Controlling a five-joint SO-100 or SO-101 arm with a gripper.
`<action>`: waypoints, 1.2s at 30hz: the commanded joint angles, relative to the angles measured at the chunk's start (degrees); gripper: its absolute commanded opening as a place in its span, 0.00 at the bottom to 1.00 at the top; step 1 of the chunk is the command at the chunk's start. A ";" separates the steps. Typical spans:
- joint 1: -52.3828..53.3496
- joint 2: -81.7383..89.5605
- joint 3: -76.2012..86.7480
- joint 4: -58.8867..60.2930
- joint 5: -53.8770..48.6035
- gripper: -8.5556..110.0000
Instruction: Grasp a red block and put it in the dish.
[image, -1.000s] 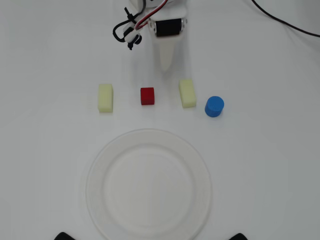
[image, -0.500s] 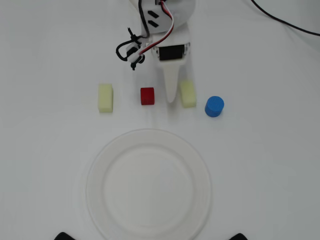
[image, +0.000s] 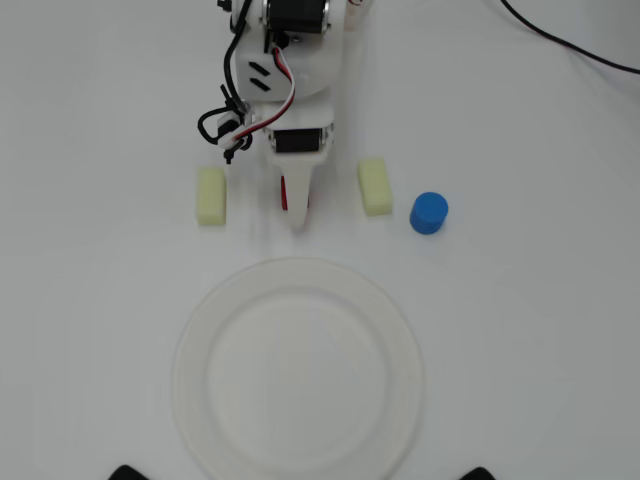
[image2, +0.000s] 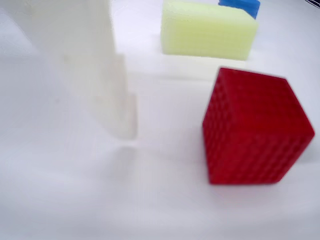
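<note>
Overhead and wrist views of the approach stage. In the overhead view we find the arm reaching down from the far edge of the table (image: 540, 330), with the claw (image: 297, 205) lowered over the spot between the two pale yellow blocks. The red block (image: 306, 194) shows there only as thin slivers on either side of the white finger (image: 297, 200), which covers most of it. The wrist view is clearer: the red block (image2: 255, 132) rests flat on the table, and one white finger (image2: 100, 70) stands to its left with a clear strip of bare table between them, so nothing touches the block yet. The second finger is out of frame in both views; we judge the claw to be open and straddling the block, though the overhead view is too obstructed to confirm this.

The dish (image: 297, 370) lies empty at the near side of the table, well apart from the block. A yellow block (image: 375, 186) and a blue cylinder (image: 429, 212) sit to the right, another yellow block (image: 210, 194) to the left; none is disturbed.

We read the task as barely begun: the approach is nearly complete, while closing on the block, lifting it, carrying it toward the near side and releasing it in the dish all remain.
</note>
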 joint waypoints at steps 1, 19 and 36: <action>0.62 -0.97 -3.16 -0.79 -0.44 0.35; -0.09 -1.49 -4.39 -3.16 -1.05 0.07; -0.44 27.07 12.48 -20.57 -8.09 0.07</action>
